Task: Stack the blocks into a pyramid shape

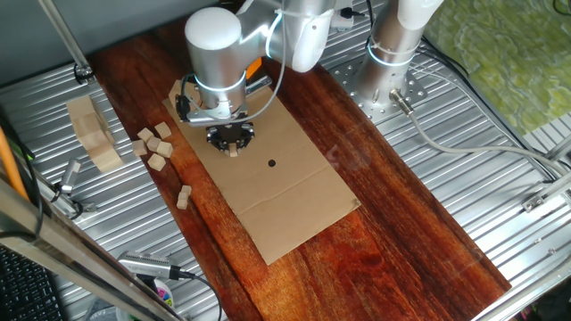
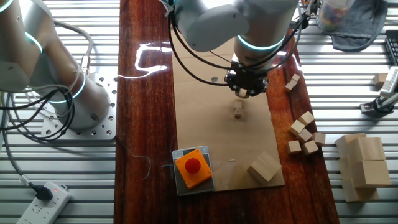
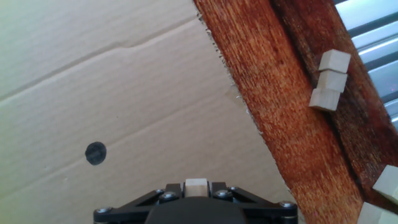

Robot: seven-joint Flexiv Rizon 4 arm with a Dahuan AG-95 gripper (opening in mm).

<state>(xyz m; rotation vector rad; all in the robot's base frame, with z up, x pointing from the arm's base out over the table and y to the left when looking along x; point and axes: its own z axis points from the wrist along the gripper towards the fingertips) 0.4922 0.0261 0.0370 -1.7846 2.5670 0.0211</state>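
Gripper [image 1: 233,143] closed on one small block [image 3: 196,186], held above the cardboard sheet [image 1: 285,178] near a black dot [image 1: 271,163]. Two more blocks on the cardboard just below. More blocks [image 1: 155,145] scattered left on the wooden board [image 1: 401,223].
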